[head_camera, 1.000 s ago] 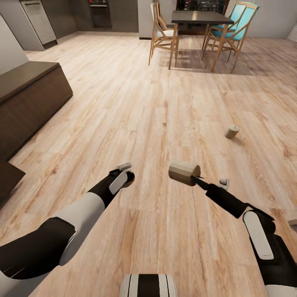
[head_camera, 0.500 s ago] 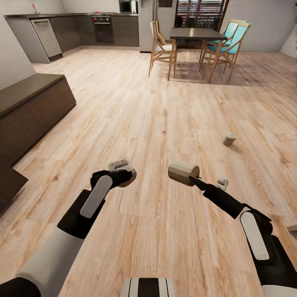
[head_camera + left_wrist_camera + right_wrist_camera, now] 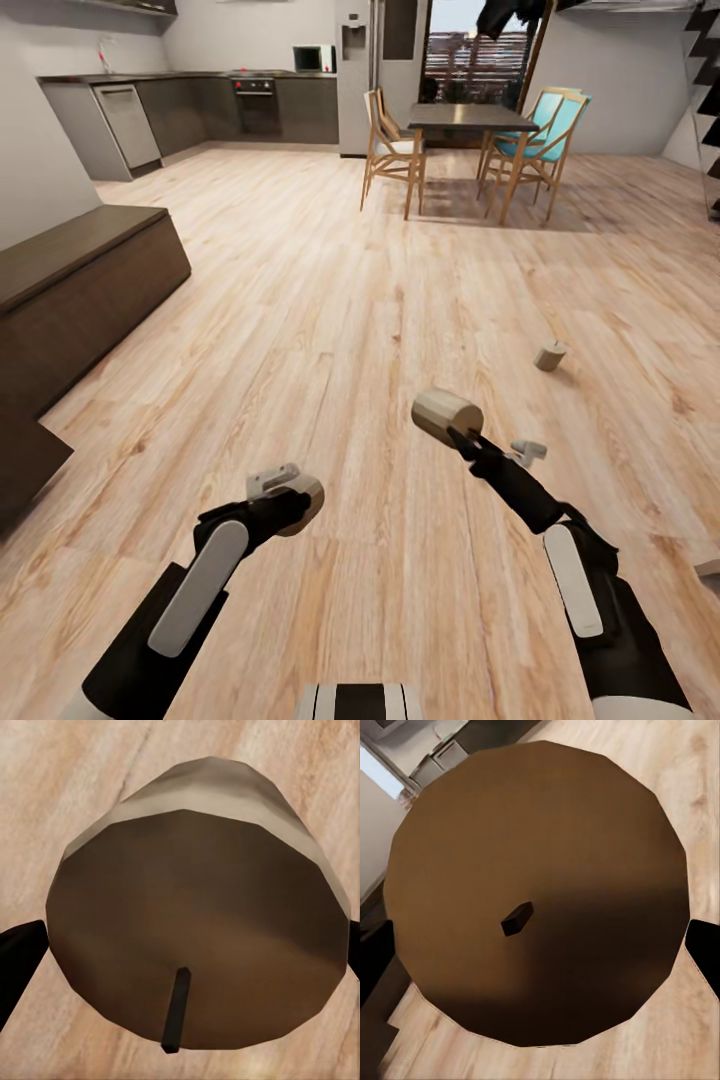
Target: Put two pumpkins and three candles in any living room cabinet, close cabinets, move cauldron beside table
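The left pincer (image 3: 290, 492) is clamped on a candle (image 3: 303, 493); the right pincer (image 3: 455, 428) grips another candle (image 3: 446, 413). A third candle (image 3: 549, 355) lies on the floor at two o'clock.

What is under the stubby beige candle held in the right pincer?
Under the stubby beige cylinder candle in the right pincer lies bare light wooden plank floor; it hangs clear above it. In the right wrist view its wick end covers most of the floor.

Even, bright, soft light fills the room, with daylight at the window (image 3: 470, 60) at the top centre. Faint shadows lie under the chairs (image 3: 400, 150). The floor (image 3: 330, 330) shows no glare. Straight lines stay straight near the frame edges. Both wrist views look coarse, shaded and blocky.
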Controlling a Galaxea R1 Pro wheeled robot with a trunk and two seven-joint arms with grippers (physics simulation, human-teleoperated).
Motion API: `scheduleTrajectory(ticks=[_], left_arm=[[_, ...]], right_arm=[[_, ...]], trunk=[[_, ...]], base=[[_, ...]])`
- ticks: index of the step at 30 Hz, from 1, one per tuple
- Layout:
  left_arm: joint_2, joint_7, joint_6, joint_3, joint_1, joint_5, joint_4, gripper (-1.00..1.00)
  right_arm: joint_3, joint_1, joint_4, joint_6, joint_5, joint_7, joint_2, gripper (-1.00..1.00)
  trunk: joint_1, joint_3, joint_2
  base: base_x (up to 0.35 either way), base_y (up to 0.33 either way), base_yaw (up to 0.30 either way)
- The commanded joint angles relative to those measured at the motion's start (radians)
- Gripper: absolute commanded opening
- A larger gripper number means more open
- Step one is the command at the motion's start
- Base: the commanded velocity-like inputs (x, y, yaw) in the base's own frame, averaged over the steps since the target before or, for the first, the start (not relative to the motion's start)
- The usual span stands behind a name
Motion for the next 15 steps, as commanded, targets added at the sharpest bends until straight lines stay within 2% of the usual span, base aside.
scheduleTrajectory(ticks=[1, 6, 11, 15], left_arm=[[0.001, 0.01, 0.0, -0.002, 0.001, 0.009, 0.001, -1.0], [0.001, 0.009, 0.0, -0.002, 0.003, 0.008, 0.01, -1.0], [0.01, 0.009, -0.001, -0.002, 0.004, 0.009, 0.016, -1.0], [0.013, 0.01, -0.005, -0.003, 0.005, 0.008, 0.071, -1.0]], right_arm=[[0.0, 0.0, 0.002, 0.006, -0.007, -0.005, 0.005, -1.0], [0.001, 0.001, 0.01, 0.0, -0.003, -0.074, 0.034, -1.0], [0.001, 0.001, 0.01, 0.0, -0.004, -0.094, 0.039, -1.0], [0.001, 0.001, 0.009, 0.0, -0.003, -0.097, 0.04, -1.0]], trunk=[[-0.001, 0.003, 0.0], [-0.003, 0.023, 0.001], [-0.005, 0.042, 0.002], [-0.007, 0.057, 0.003]], base=[[0.0, 0.0, 0.0], [0.0, 0.0, 0.0], [0.0, 0.0, 0.0], [0.0, 0.0, 0.0]])
